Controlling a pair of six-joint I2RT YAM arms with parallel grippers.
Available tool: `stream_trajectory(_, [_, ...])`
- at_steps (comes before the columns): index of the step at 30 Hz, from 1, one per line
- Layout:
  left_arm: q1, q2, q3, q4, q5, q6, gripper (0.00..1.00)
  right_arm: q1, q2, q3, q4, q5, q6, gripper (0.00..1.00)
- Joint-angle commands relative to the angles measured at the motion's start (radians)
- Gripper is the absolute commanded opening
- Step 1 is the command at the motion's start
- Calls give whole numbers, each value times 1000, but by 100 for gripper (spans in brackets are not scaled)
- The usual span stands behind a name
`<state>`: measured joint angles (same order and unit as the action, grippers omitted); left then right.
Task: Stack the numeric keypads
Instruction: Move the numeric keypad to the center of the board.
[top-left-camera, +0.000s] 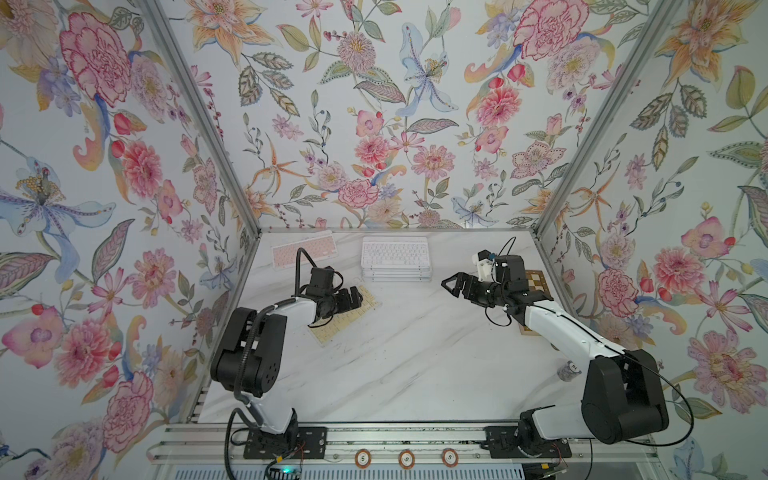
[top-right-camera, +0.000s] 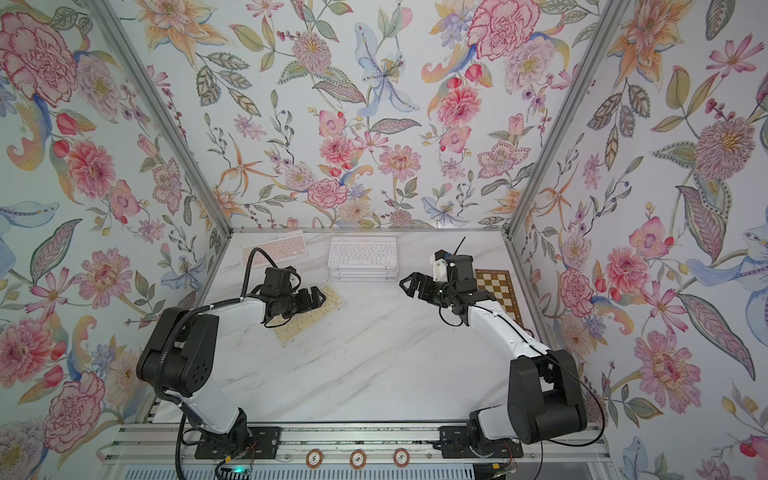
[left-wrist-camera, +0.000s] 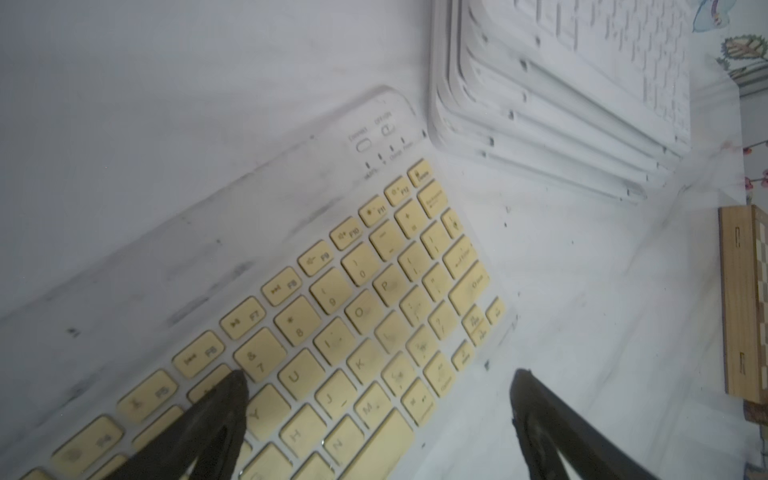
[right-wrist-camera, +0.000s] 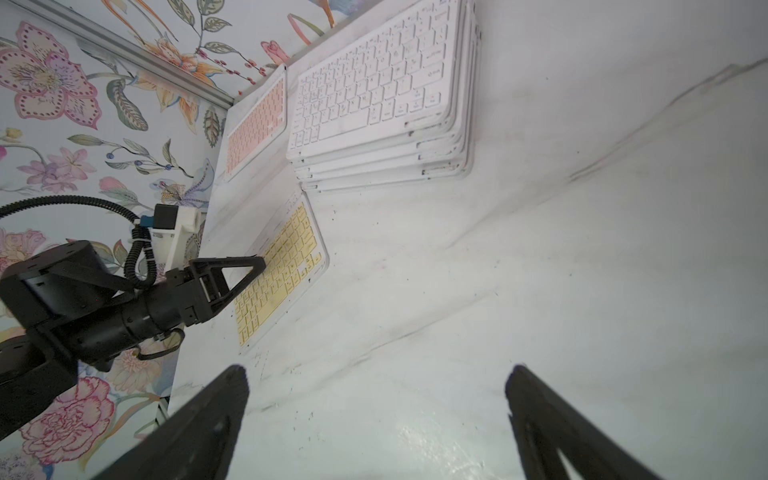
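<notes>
Keypads lie in three places on the marble table (top-left-camera: 395, 365). At the far middle stands the stack (top-left-camera: 395, 259) — several thin keypads lying flat one on another, a little shifted at the edges, with a white-keyed one on top; it shows in both top views and in the right wrist view. The pink keypad (top-left-camera: 303, 249) lies alone at the far left corner, near the stack but not touching it. The yellow keypad (top-left-camera: 336, 326) lies flat and turned at an angle, nearer than the stack and to its left, with one corner close to the near left corner of the stack. The left gripper (left-wrist-camera: 378, 380) hangs over this yellow keypad with the jaws wide apart. In the left wrist view one fingertip (left-wrist-camera: 235, 386) is above the keys and the other is past the edge of the keypad, above bare table; whether a fingertip touches the keys I cannot tell. It holds nothing. The right gripper (right-wrist-camera: 376, 374) is to the right of the stack, above bare table, also spread wide and empty. The wooden chessboard (top-right-camera: 496, 291) lies at the right edge — partly under the right arm.
</notes>
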<state>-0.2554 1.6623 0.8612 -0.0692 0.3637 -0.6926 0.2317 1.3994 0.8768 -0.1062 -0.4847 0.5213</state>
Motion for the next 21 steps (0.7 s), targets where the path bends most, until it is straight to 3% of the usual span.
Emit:
stream_trajectory(1, [25, -128, 11, -224, -6, 19, 99, 16, -22, -46, 73, -7, 38, 99])
stream_trajectory(6, [107, -228, 32, -292, 36, 36, 99, 112, 113, -14, 150, -26, 56, 99])
stream_trajectory(14, [168, -381, -187, -253, 101, -55, 99, 309, 474, 312, 61, 22, -63, 99])
stream_trajectory(21, [362, -498, -356, -211, 129, -63, 99, 402, 696, 571, 0, 72, -93, 99])
